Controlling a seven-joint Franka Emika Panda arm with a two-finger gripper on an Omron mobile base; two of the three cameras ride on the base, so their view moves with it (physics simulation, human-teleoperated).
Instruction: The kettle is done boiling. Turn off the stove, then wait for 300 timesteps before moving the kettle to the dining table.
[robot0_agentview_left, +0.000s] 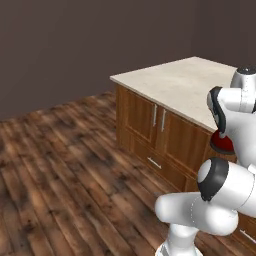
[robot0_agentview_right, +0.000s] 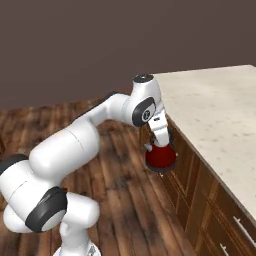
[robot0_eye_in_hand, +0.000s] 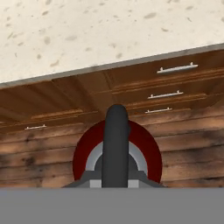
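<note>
The red kettle (robot0_agentview_right: 160, 158) hangs in the air from its dark arched handle (robot0_eye_in_hand: 116, 140). My gripper (robot0_agentview_right: 161, 142) is shut on that handle from above. The kettle (robot0_agentview_left: 222, 144) is held beside the wood cabinet side of the dining table (robot0_agentview_right: 215, 110), a little below the edge of the beige stone top and above the floor. In the hand view the red body (robot0_eye_in_hand: 151, 153) shows around the handle, with the table top (robot0_eye_in_hand: 87, 35) beyond it. In the left base view my own arm hides most of the kettle. The stove is out of view.
The table's (robot0_agentview_left: 175, 82) brown cabinet front carries doors and drawers with metal pulls (robot0_eye_in_hand: 177, 68). Dark plank floor (robot0_agentview_left: 65, 170) stretches to the left of the table, bounded by a dark wall (robot0_agentview_left: 75, 45) behind.
</note>
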